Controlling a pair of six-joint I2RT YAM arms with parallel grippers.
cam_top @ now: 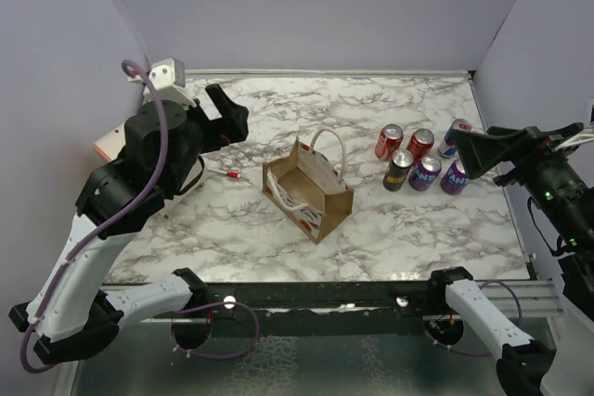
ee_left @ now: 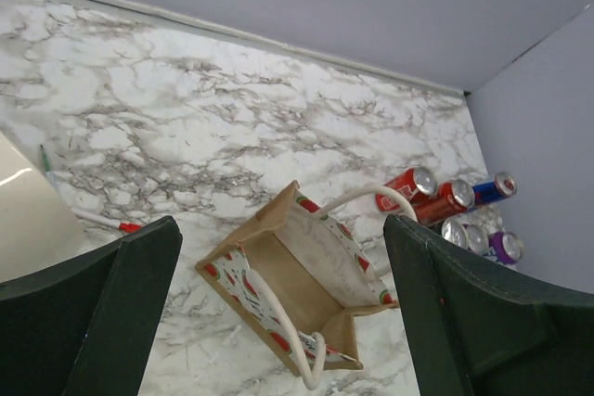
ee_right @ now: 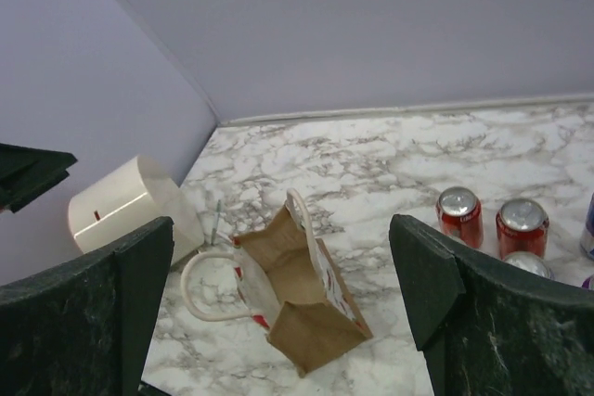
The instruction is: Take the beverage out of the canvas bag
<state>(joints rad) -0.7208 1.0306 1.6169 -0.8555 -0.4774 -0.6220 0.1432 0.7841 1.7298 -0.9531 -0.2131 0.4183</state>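
Observation:
The brown canvas bag [cam_top: 311, 194] stands open-mouthed in the middle of the marble table, with its white rope handles splayed out. In the left wrist view the canvas bag [ee_left: 306, 275] shows only its bare brown floor, and the canvas bag [ee_right: 306, 294] in the right wrist view looks just as bare. Several beverage cans [cam_top: 422, 159] stand grouped on the table to the bag's right, outside it. My left gripper [cam_top: 230, 118] hangs open to the bag's upper left, with its fingers [ee_left: 130, 285] wide apart. Beyond the cans, my right gripper [cam_top: 464, 153] is open too, its fingers [ee_right: 436, 285] spread.
A cream cylinder-shaped object [ee_right: 130, 201] lies at the far left by the wall, partly behind my left arm. A thin pen with a red cap [cam_top: 223, 173] lies left of the bag. Lilac walls close in the table at the back and both sides.

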